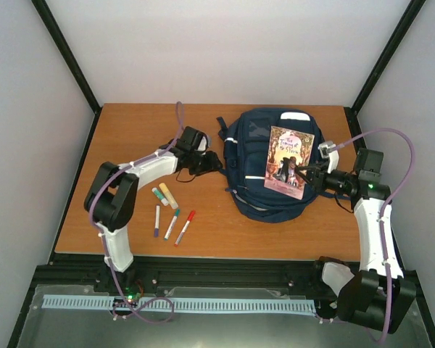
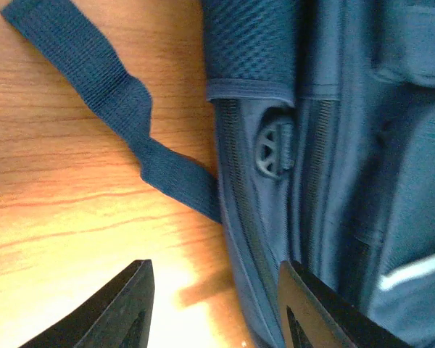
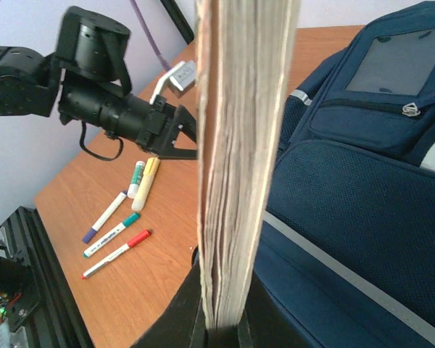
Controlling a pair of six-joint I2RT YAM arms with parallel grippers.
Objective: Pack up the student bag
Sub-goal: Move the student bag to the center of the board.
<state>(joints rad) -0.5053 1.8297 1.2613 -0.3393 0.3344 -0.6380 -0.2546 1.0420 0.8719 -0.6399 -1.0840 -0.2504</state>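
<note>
The navy student bag (image 1: 257, 156) lies flat on the table's right half. My right gripper (image 1: 309, 176) is shut on a pink-covered paperback book (image 1: 288, 161) and holds it over the bag's right side. In the right wrist view the book's page edge (image 3: 239, 159) stands upright between the jaws, with the bag (image 3: 362, 217) on the right. My left gripper (image 1: 212, 162) is open at the bag's left edge. In the left wrist view its fingertips (image 2: 210, 308) straddle the table and the bag's zip seam (image 2: 254, 217), with a zip pull (image 2: 272, 148) and a strap (image 2: 123, 101) ahead.
Several marker pens (image 1: 170, 212) lie on the wooden table (image 1: 130, 130) left of the bag, near my left arm; they also show in the right wrist view (image 3: 119, 225). White walls and black frame posts enclose the table.
</note>
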